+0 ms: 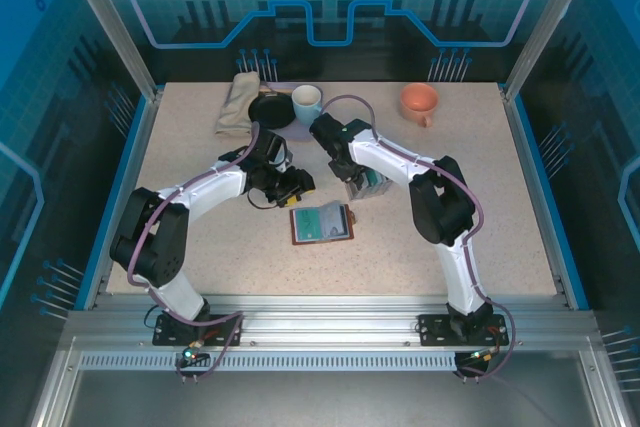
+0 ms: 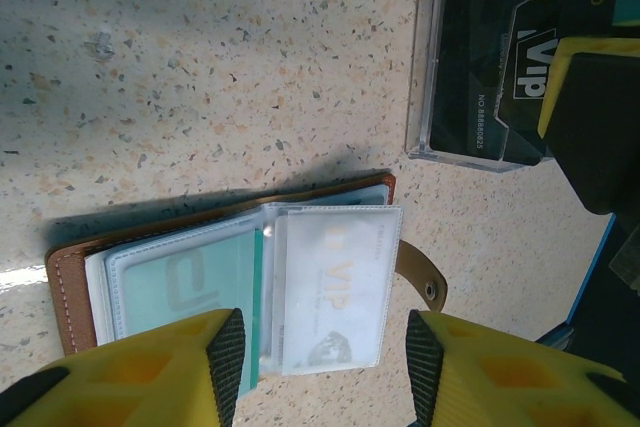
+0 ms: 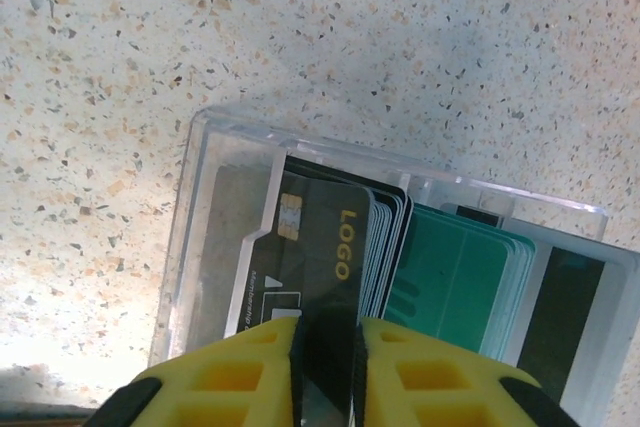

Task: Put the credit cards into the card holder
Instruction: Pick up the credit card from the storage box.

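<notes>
Card holder: the brown card holder [image 1: 322,223] lies open and flat on the tabletop [image 1: 500,177] between the two arms, just nearer the bases than both pincers.
Holder sleeves: in the left wrist view, clear pockets face up. A teal card sits in one and a pale card marked VIP in the next. The snap tab [image 2: 425,282] sticks out to the side.
Credit cards: the credit cards [image 3: 440,277] stand packed in a clear box [image 3: 200,247], teal ones beside a stack fronted by a black card [image 3: 320,237] marked LOGO.
Box position: just beyond the holder, apart from it.
Left pincer: the left pincer [image 2: 325,347] hangs over the open holder with its yellow fingers half open and nothing between them.
Right pincer: the right pincer [image 3: 328,357] is over the box, fingers drawn narrow with the black card's edge between them but not yet gripped.
Far edge: a mug [image 1: 307,102], an orange cup [image 1: 419,101] and a folded cloth [image 1: 237,105].
</notes>
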